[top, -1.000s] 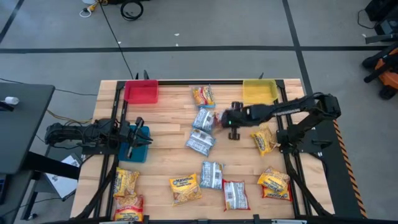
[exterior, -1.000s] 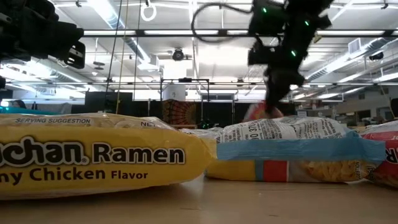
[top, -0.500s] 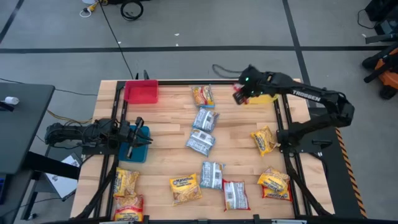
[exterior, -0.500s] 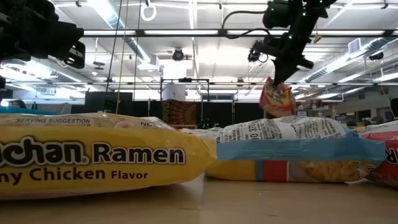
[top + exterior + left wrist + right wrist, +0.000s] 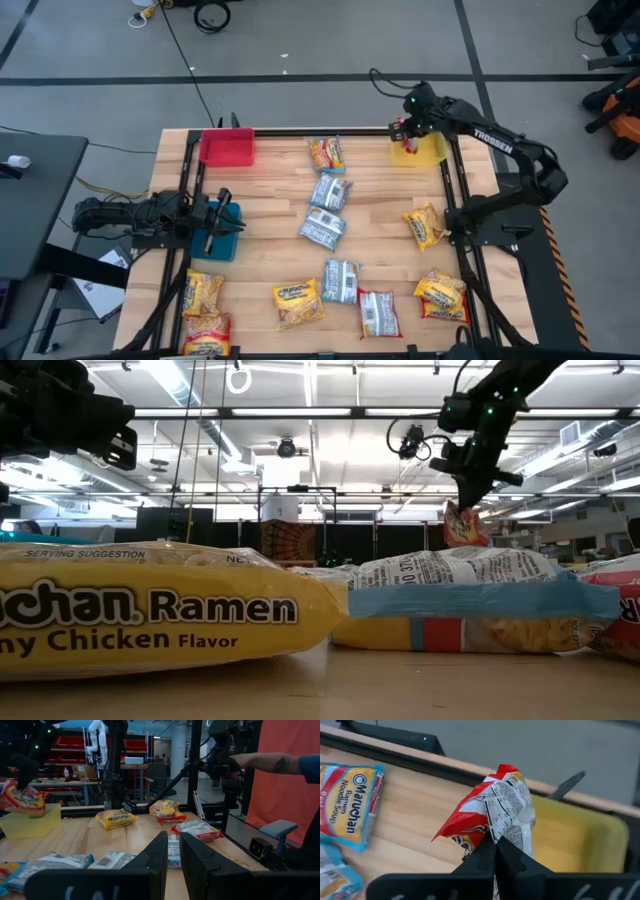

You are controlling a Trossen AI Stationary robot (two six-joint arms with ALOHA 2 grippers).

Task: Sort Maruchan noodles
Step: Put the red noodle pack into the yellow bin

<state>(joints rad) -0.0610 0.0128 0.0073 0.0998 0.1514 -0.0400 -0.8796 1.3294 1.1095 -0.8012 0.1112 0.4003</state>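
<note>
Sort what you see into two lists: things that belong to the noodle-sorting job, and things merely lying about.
Job: right gripper shut on a red ramen packet; ramen packets loose on the table; yellow bin, red bin, blue bin.

Lying about: floor cables; side desk.

The pale butcher-block wooden table (image 5: pixel 270 205) shows light planks in long stripes. At its far edge sit a plain red plastic bin (image 5: pixel 227 148) and a plain yellow plastic bin (image 5: pixel 428 152); a teal-blue plastic bin (image 5: pixel 222 231) lies on the table's left side. Over the yellow bin hangs a red-edged ramen packet with a white back of black print (image 5: pixel 497 815). Mid-table lie silver-blue crinkled packets (image 5: pixel 322 228); nearer the front edge, yellow-orange packets with dark lettering (image 5: pixel 297 303)
</note>
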